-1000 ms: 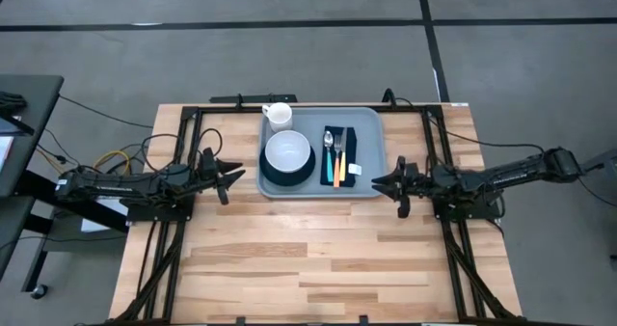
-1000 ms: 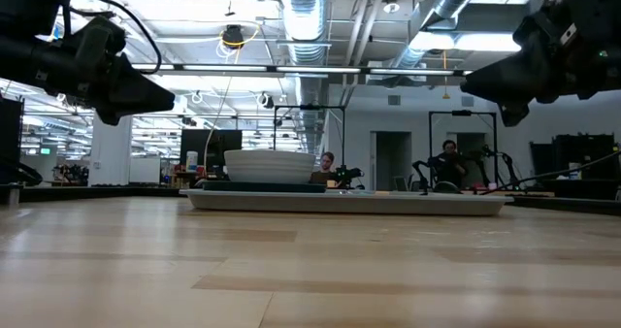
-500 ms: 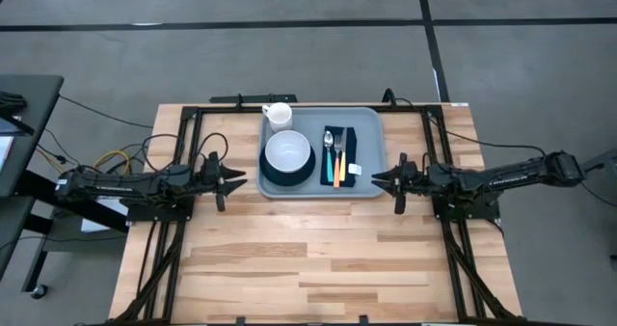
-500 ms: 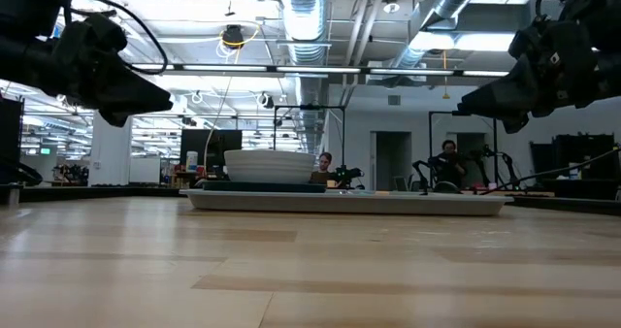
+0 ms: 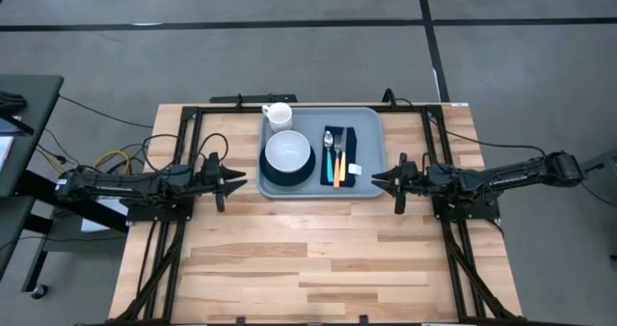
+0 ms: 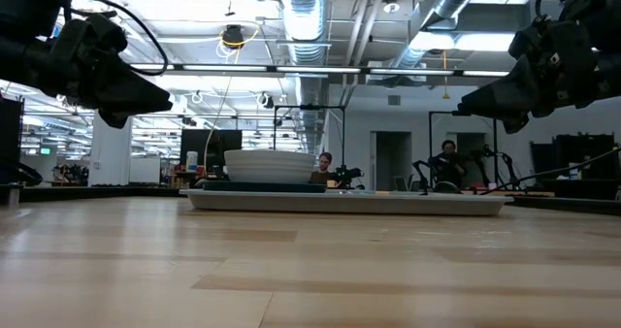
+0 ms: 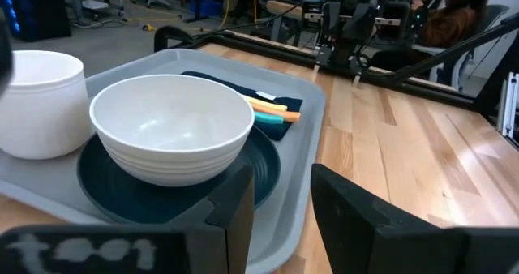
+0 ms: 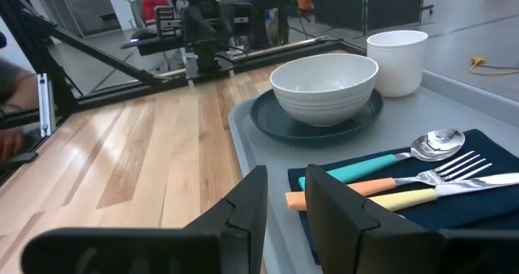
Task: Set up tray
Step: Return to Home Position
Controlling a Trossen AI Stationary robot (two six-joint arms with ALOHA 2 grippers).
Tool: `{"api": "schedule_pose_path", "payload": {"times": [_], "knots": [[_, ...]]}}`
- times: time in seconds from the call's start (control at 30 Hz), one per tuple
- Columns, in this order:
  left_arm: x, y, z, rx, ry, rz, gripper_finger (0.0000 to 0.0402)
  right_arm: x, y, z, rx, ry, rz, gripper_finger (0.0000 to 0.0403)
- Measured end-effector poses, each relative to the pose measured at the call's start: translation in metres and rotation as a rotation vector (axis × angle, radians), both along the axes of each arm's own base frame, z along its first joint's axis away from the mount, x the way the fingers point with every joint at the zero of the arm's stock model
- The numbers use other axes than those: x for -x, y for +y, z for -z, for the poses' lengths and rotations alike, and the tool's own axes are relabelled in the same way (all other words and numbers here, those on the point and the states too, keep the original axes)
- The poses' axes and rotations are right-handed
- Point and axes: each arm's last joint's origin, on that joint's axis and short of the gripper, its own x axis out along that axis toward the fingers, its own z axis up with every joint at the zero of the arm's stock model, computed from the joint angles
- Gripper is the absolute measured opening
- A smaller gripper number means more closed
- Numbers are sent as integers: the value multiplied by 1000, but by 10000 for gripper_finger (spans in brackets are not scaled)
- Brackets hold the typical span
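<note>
- Sitting at the far middle of the wooden table, the tray carries a dark plate with a white bowl, a cup and a navy napkin under cutlery.
- Just off the tray's left edge hovers the left gripper, fingers slightly parted, empty.
- Just off its right edge hangs the right gripper, fingers narrowly parted, touching nothing.
</note>
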Motion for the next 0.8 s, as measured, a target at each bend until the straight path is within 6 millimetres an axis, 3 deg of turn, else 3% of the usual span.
{"api": "schedule_pose_path", "payload": {"times": [0.8], "knots": [[0,0,0,0,1,0,112,0,0,0,0,0,-2,78]]}}
